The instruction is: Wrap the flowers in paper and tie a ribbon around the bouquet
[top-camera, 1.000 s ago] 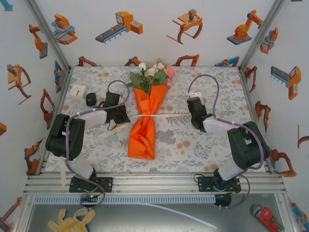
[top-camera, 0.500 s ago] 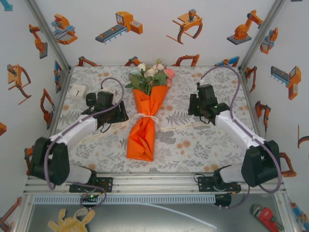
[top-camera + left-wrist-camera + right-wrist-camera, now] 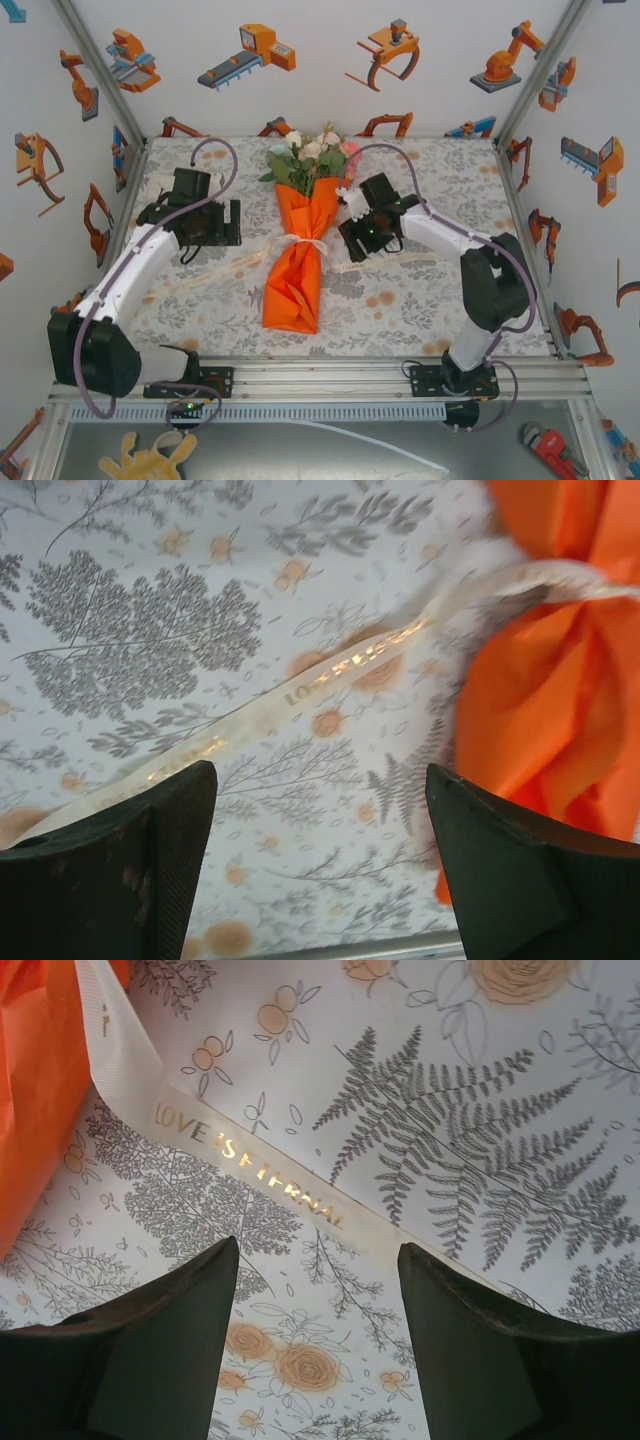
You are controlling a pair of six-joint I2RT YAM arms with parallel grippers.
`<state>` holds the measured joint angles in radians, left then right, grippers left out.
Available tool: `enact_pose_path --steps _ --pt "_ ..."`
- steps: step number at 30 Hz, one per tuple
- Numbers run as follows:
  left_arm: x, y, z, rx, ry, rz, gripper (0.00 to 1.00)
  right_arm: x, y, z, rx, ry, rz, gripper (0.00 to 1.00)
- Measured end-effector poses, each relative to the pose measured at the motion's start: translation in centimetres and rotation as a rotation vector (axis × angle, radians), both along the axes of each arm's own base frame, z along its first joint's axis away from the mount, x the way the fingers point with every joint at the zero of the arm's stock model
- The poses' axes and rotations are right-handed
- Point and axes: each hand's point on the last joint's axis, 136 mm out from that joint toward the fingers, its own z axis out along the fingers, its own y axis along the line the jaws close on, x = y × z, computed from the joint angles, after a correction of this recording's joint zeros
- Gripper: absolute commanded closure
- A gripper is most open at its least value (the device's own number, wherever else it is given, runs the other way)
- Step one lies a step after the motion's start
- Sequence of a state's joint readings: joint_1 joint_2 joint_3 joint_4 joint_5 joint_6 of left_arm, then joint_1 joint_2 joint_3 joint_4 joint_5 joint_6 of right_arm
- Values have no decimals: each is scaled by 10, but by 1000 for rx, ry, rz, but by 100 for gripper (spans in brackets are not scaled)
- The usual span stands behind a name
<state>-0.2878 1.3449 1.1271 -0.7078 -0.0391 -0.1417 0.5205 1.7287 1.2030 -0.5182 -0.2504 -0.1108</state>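
The bouquet lies in the middle of the table: pink and white flowers (image 3: 312, 155) top a long cone of orange paper (image 3: 296, 280). A cream ribbon (image 3: 303, 243) is knotted around the cone's waist. My left gripper (image 3: 228, 222) hovers left of the cone, open and holding nothing (image 3: 318, 780). Below it one ribbon tail (image 3: 330, 670) lies flat and runs to the paper (image 3: 540, 710). My right gripper (image 3: 350, 240) hovers close to the cone's right side, open and holding nothing (image 3: 318, 1250). The other tail (image 3: 250, 1165), printed in gold letters, lies under it beside the paper (image 3: 40, 1090).
The floral tablecloth (image 3: 420, 290) covers the table inside printed walls. Both arms' purple-grey cables (image 3: 215, 150) arch above the back of the table. An aluminium rail (image 3: 320, 380) runs along the near edge.
Both grippers went from shut on the taut ribbon ends to open, letting the tails drop. The left arm moved back and left; the right arm swung left toward the bouquet.
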Motion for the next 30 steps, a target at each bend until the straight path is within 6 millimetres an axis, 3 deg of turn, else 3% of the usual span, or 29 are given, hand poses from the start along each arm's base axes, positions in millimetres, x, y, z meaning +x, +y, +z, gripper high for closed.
enact_pose_path --steps 5,9,12,18,26,30 --pt "4 5 -52 139 192 -60 23 -4 2 1 0 14 3 39" --pt "1 -20 -85 186 274 -165 22 -7 -2 11 8 -13 -2 39" --pt "4 -51 -95 139 266 -242 21 -12 -5 20 24 -41 -2 39" --pt "30 -85 -92 40 157 -294 21 -19 -9 32 41 -80 -3 38" --pt "52 -110 -118 -31 124 -288 23 -19 -9 34 44 -86 -1 39" --pt "60 -105 -123 16 101 -220 28 -19 -9 33 44 -85 -1 39"
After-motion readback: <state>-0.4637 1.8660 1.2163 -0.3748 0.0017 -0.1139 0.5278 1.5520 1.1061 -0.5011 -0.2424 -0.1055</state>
